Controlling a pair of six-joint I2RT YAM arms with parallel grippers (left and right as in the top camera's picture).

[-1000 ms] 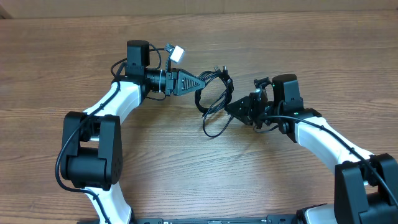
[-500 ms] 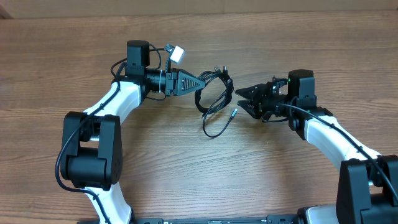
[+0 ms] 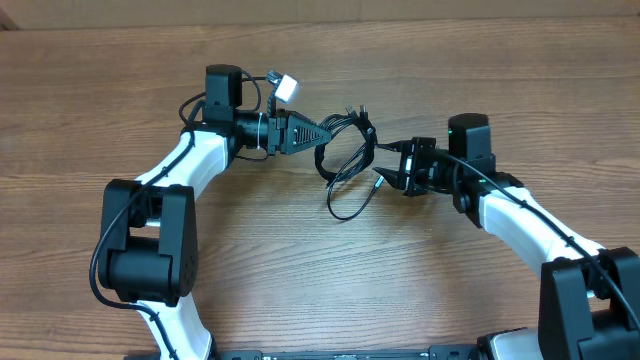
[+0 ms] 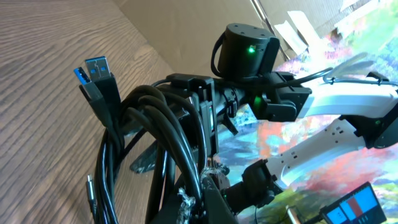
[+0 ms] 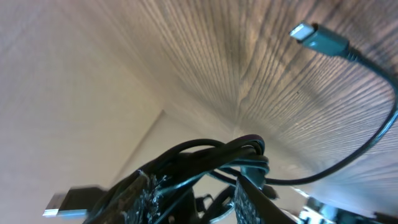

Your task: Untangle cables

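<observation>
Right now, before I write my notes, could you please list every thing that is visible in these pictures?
cables: one tangled bundle, number of cords unclear; black; loops between the two hands
USB plugs: two; black with blue inside; at one end of the bundle, in the left wrist view
small plug: one; light-coloured tip; free cable end beside the right hand
table: one; brown wood; under everything
left arm: one; white and black; left side
right arm: one; white and black; right side
left hand: one; black; shut on the cables
right hand: one; black; open at the right side of the bundle
</observation>
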